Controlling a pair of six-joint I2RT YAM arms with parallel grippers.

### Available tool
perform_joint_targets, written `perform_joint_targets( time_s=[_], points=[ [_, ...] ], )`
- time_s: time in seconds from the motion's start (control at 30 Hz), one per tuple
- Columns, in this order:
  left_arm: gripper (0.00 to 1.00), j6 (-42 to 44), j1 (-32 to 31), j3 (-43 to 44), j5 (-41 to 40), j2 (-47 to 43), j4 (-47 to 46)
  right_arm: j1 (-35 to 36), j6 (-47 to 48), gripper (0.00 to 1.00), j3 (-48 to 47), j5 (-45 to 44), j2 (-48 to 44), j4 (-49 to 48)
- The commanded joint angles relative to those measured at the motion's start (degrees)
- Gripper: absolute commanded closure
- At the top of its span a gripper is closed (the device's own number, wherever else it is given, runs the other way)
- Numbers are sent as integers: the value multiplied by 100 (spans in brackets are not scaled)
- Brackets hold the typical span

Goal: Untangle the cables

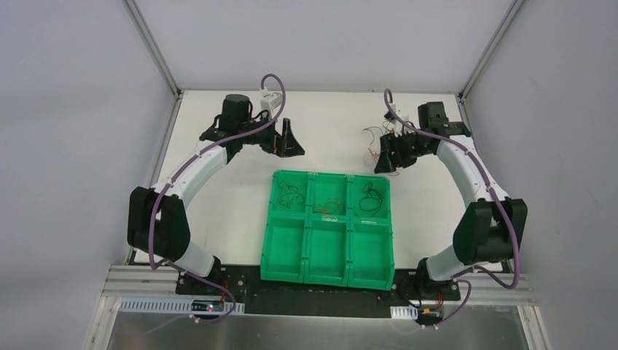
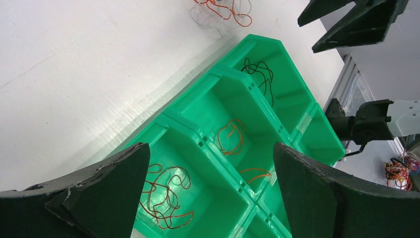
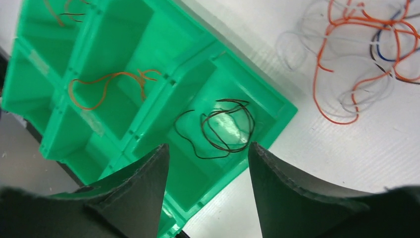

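Observation:
A loose tangle of orange, white, blue and black cables [image 1: 377, 149] lies on the white table behind the green six-compartment tray [image 1: 328, 273]. The tray's back row holds a red cable [image 2: 161, 196] on the left, an orange one [image 2: 230, 136] in the middle and a black one [image 3: 223, 129] on the right. My right gripper [image 3: 208, 153] hangs open and holds nothing, above the tray's back right corner and just short of the tangle [image 3: 366, 54]. My left gripper [image 2: 212, 163] is wide open above the table, behind the tray's back left corner.
The tray's three front compartments [image 1: 328, 251] show no cables. White walls and metal posts [image 1: 153, 51] close in the table on three sides. A black mounting plate and metal rail [image 1: 321, 299] run along the near edge. A separate wire bundle [image 2: 398, 168] sits off the table.

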State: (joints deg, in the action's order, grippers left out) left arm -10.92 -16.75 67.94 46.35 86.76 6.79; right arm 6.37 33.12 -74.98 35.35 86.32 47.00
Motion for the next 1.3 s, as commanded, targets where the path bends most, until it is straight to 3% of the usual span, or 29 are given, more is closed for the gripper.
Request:
perform_joint_targets(
  time_s=[0.0,0.23,0.47,0.93,1.27],
  points=[
    [1,-225,126,229,-119,104,20,-118,-322,37,-144,-785,373,-354],
    [1,-100,199,672,-362,644,36,-357,-1186,40,-961,-1623,1413,-1364],
    [1,-268,200,1542,-301,1420,147,-378,-1186,40,-2249,-1705,2884,-1038],
    [1,-350,199,1532,-163,1521,126,-778,-1385,45,-2788,-2096,3027,-1905],
    [1,-292,199,1787,-202,1668,195,-900,-1091,37,-3221,-2560,3984,-1895]
  ],
)
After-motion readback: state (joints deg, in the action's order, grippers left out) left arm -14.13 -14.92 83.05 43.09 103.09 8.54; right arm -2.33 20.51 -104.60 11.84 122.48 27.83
